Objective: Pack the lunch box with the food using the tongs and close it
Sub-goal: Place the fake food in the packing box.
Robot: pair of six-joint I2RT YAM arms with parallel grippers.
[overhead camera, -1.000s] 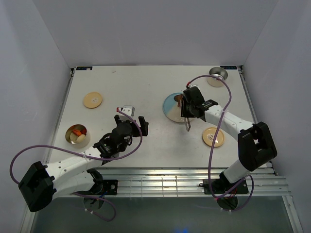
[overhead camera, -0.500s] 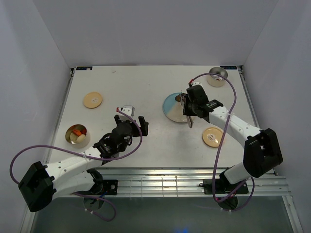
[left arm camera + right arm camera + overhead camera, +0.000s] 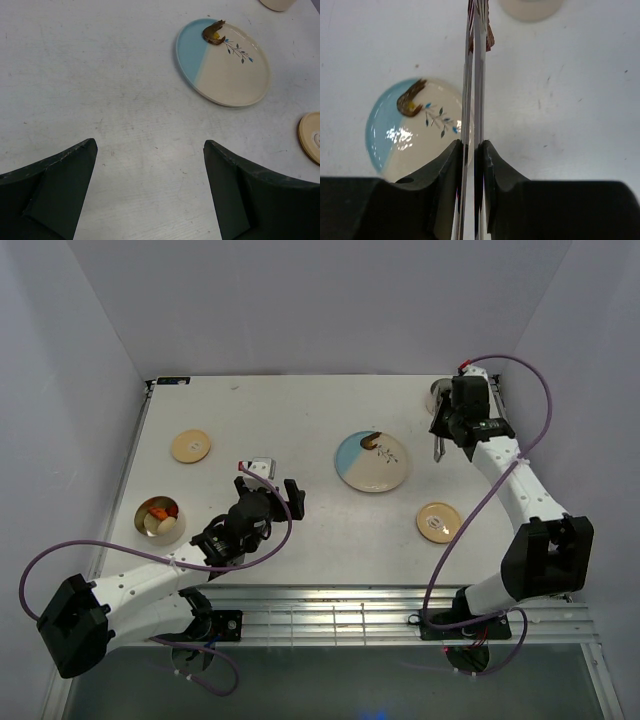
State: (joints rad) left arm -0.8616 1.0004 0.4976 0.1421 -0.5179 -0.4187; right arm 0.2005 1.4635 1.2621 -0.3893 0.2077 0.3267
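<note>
- Top view: my right gripper (image 3: 447,430) is at the far right beside the metal bowl (image 3: 447,395), clamped on the tongs (image 3: 438,447). My left gripper (image 3: 268,489) hangs spread wide near the middle, holding nothing. A round tub (image 3: 160,519) at the near left holds orange and pale food (image 3: 165,512).
- Left wrist view: one brown piece (image 3: 214,32) lies on the far edge of the plate (image 3: 240,80).
- Right wrist view: the tongs are pinched together, apparently with a reddish-brown bit (image 3: 489,37) at their tip.
- I'd say packing is partly done. The plate isn't cleared and nothing is lidded. Two tan discs (image 3: 438,521) lie loose.
</note>
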